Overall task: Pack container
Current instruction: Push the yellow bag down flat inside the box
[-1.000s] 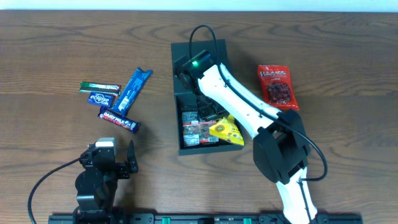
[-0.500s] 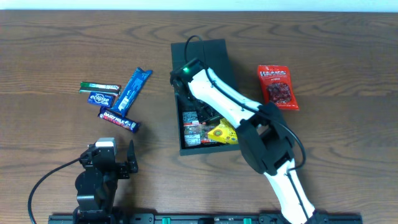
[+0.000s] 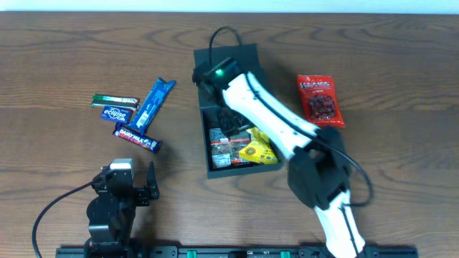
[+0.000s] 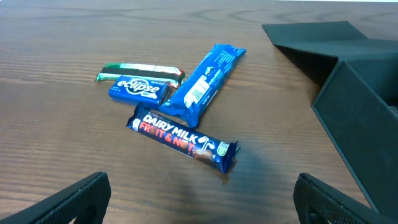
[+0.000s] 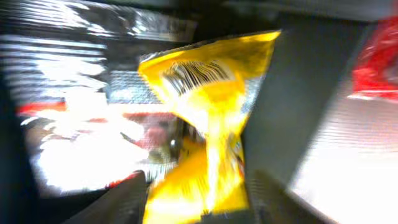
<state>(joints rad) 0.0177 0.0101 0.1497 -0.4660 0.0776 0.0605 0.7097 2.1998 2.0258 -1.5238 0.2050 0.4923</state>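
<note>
The dark green-grey container (image 3: pixel 203 147) sits mid-table with its lid (image 3: pixel 247 57) laid back, and its wall also shows in the wrist views (image 4: pixel 354 124) (image 5: pixel 292 112). Inside lie printed packets and a yellow packet (image 3: pixel 258 150) at the front right. My right gripper (image 3: pixel 233 123) points down above the box. In the blurred right wrist view the yellow packet (image 5: pixel 208 124) fills the gap between the fingers of that gripper (image 5: pixel 196 199), and I cannot make out a grip. My left gripper (image 4: pixel 202 205) (image 3: pixel 130 183) rests open near the front edge, holding nothing.
Left of the box lie a Dairy Milk bar (image 3: pixel 136 137) (image 4: pixel 180 138), a long blue packet (image 3: pixel 154 104) (image 4: pixel 202 87), an Eclipse pack (image 3: pixel 115 113) (image 4: pixel 140 90) and a green stick (image 3: pixel 115 100) (image 4: pixel 140 68). A red packet (image 3: pixel 320 100) (image 5: pixel 376 68) lies right of the box.
The right arm shifted a little over the box. The yellow packet, which hung over the right wall, slid a little left into the box. The left arm stayed still.
</note>
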